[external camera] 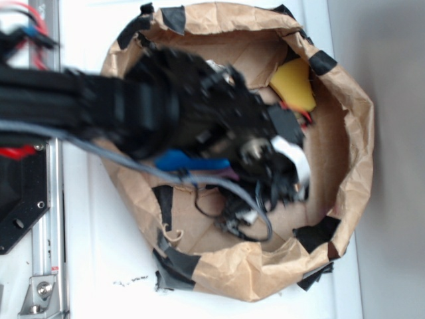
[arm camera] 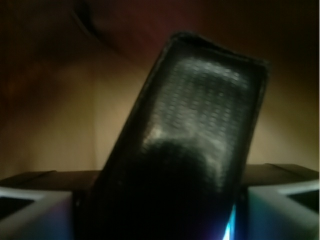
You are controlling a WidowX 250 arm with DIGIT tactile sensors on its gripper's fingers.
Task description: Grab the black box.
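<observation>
The black box, glossy with a fine dotted sheen, fills the wrist view and leans to the right. It sits between the two pale fingers of my gripper, which press against its lower sides. In the exterior view the blurred black arm reaches from the left over the brown paper bag, and the gripper hangs low inside it. From that side I cannot tell the box apart from the dark gripper parts.
A yellow sponge lies at the bag's far right wall. A blue object and dark cables lie under the arm. Black tape patches mark the bag's rim. A metal rail runs along the left.
</observation>
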